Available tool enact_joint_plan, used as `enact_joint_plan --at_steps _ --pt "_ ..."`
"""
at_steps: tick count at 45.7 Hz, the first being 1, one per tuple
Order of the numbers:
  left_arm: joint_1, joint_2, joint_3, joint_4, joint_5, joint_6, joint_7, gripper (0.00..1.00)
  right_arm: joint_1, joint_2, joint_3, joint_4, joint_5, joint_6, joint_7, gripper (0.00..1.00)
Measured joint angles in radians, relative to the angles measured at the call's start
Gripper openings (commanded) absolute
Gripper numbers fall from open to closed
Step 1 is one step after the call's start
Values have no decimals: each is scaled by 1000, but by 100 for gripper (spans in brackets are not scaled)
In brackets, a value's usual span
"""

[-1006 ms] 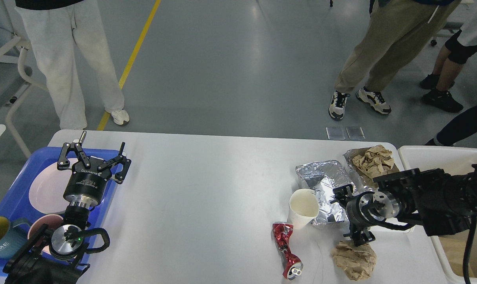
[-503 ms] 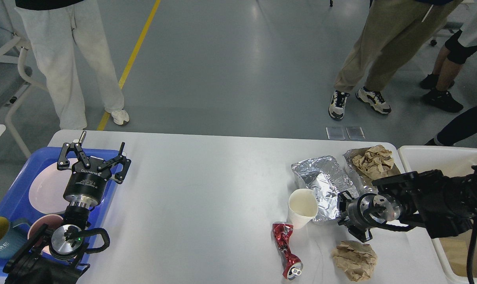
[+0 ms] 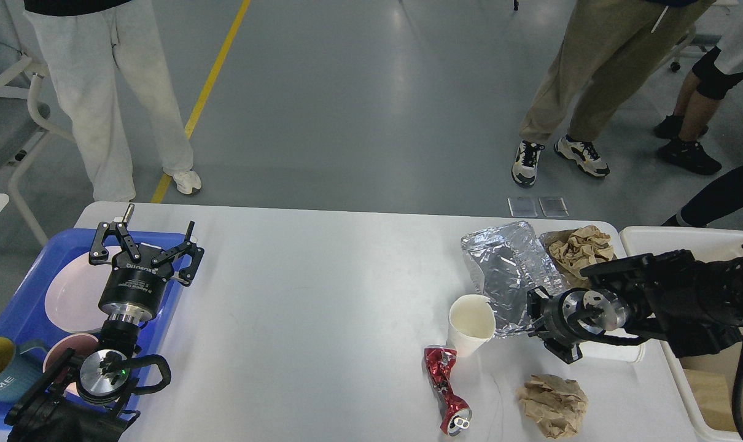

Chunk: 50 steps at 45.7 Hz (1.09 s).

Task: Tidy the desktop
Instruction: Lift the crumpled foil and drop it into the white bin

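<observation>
The white desktop (image 3: 322, 294) fills the middle of the head view. My right gripper (image 3: 533, 314) reaches in from the right and is shut on the near edge of a crumpled silver foil tray (image 3: 503, 267), which stands tilted up off the desktop. A white paper cup (image 3: 471, 322) stands just left of it. A crushed red can (image 3: 446, 390) and a brown paper wad (image 3: 552, 405) lie near the front edge. My left gripper (image 3: 147, 242) is open and empty over the blue tray (image 3: 21, 288).
A second brown paper wad (image 3: 580, 245) lies at the back right by the white bin (image 3: 684, 242). The blue tray holds a pink plate (image 3: 70, 294), a pink bowl (image 3: 58, 353) and a blue mug (image 3: 0, 368). People stand beyond the far edge.
My right gripper has closed on the foil tray, which has risen from lying flat to standing tilted. The left arm has not moved.
</observation>
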Motion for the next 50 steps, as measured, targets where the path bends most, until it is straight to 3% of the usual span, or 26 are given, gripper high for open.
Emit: enact_joint_plan --at_steps 9,15,23,30,34,41,50 --pt "0 0 0 0 0 0 0 96 151 -66 -46 54 -98 8 -98 0" --pt "0 0 0 0 0 0 0 96 309 -79 -181 167 -145 48 -118 0" --pt "0 0 0 0 0 0 0 96 583 -86 -411 347 -241 258 -79 0" --pt "0 0 -1 0 0 0 0 96 845 -92 -617 477 -377 452 34 0" --pt "0 0 0 0 0 0 0 96 963 -110 -685 520 -483 536 75 0" --pt "0 0 0 0 0 0 0 96 976 -179 -738 519 -589 545 86 0" --pt "0 0 0 0 0 0 0 96 732 -440 -737 325 -687 402 83 0"
